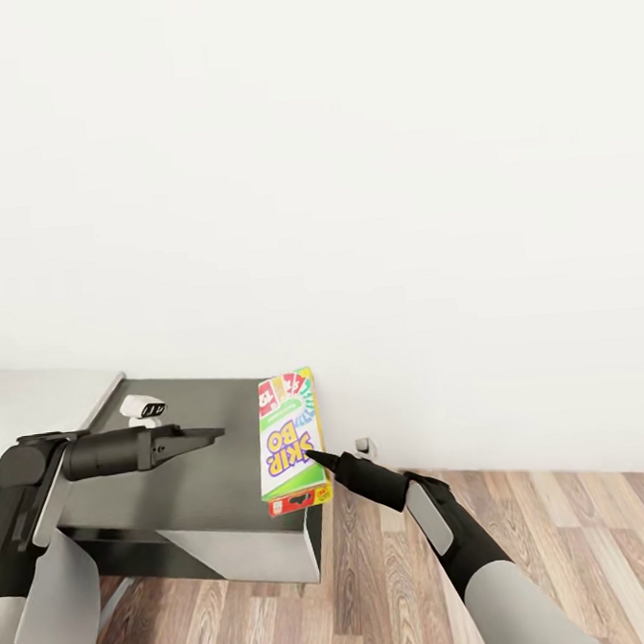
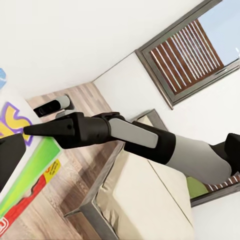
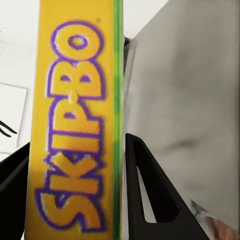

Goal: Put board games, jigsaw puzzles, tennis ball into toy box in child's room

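Only right wrist (image 3: 75,200) confirms Skip-Bo box (image 3: 75,125) clamped.

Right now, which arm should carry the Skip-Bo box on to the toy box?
Right. The right hand already grips the Skip-Bo box at its edge, a finger on each side. The left hand hovers apart over the dark desk.

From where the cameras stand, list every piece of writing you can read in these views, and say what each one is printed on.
"SKIP-BO": big purple-edged yellow letters on the face of the board game box, seen inverted in the head view.
"SKIPBO": on the box's yellow side, between the right pincer's fingers.
Red corner panels and yellow sticker on the box: too small to read.
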{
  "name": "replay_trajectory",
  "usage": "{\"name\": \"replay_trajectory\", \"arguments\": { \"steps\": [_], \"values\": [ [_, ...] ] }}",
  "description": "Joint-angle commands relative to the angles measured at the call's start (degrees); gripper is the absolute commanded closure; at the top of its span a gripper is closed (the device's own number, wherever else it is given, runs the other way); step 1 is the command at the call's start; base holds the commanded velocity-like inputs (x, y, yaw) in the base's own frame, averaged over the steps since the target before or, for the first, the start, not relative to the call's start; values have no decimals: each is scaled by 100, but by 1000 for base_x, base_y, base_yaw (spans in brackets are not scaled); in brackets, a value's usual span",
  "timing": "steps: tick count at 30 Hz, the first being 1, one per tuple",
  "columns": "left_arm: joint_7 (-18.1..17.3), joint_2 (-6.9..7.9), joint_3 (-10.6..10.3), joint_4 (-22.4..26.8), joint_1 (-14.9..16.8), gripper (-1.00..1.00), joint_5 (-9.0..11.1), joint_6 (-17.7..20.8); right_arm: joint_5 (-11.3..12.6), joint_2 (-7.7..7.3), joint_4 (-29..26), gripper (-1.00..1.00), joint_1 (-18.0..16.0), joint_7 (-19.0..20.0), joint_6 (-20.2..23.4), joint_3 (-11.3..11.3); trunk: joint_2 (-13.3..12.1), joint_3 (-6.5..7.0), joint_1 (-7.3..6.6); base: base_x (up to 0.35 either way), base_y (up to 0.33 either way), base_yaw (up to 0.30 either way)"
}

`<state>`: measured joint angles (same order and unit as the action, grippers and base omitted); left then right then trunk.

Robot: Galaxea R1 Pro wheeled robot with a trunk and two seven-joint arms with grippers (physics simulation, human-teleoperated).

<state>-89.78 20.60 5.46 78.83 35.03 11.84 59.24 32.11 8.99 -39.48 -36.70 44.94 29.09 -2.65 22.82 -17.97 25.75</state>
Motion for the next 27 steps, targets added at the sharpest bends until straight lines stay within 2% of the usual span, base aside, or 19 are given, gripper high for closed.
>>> {"name": "replay_trajectory", "arguments": {
  "steps": [1,5,9,12,27],
  "values": [
    [-22,2,-2,1,4,-100,-4,61,46,-5,0,100,-4,-5,44,-3,10,0,3,0,0,0],
    [-22,5,-2,1,4,-100,-23,56,43,-8,-1,100,-4,-10,44,-7,10,38,3,0,0,0],
    [-22,-2,-2,1,4,-100,-284,52,36,-11,1,100,-4,-7,44,-1,10,76,3,0,0,0],
    [-22,-3,-2,1,4,-100,-358,52,33,-10,-3,100,-4,-10,41,-6,10,105,3,0,0,0],
    [-22,-19,-7,1,4,-100,-388,52,32,-9,2,100,-4,-12,35,-6,10,247,3,0,0,0]
  ]
}}
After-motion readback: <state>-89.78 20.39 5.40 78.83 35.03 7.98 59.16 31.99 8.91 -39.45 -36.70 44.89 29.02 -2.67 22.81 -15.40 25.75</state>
